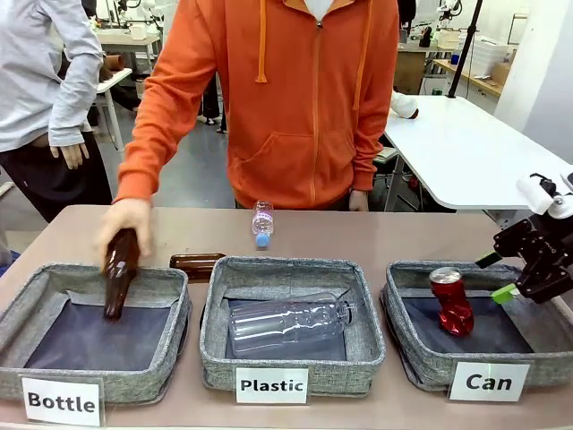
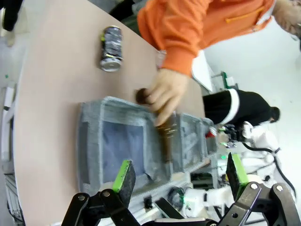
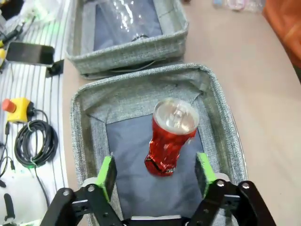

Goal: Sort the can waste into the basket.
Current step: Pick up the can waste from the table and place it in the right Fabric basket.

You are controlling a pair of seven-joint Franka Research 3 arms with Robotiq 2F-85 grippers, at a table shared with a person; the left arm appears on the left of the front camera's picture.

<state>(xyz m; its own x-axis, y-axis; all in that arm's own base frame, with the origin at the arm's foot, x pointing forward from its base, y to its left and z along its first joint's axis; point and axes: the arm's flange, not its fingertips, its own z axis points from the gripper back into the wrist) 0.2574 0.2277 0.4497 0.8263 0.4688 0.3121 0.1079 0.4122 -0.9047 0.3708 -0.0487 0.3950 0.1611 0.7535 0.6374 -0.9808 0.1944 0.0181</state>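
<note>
Cans: the shiny red crumpled metal can is inside the grey woven-fabric basket w/ dark lining and the white "Can" label, standing on the lining, leaning a bit, top up. Right gripper hangs just above it, green pads spread wide either side, gripping nothing; can looks clear of both pads. From the front that gripper sits over the basket's right rim. 2nd can, silver w/ dark print, lies on its side on the tan table, outside the baskets, just past the far edge of the grey "Bottle" basket. Left gripper is held high off to the side of that basket, fingers fully apart, empty. Person's hand is lowering a brown glass bottle into the same basket. Risks, imo: the red can is tippy and a pad could clip it on the way up, but it would prob. just fall inside. Bigger one is the silver can: being round and on its side, it could roll if nudged off-centre, and the left arm's path to it crosses where the person's hand and bottle are.
</note>
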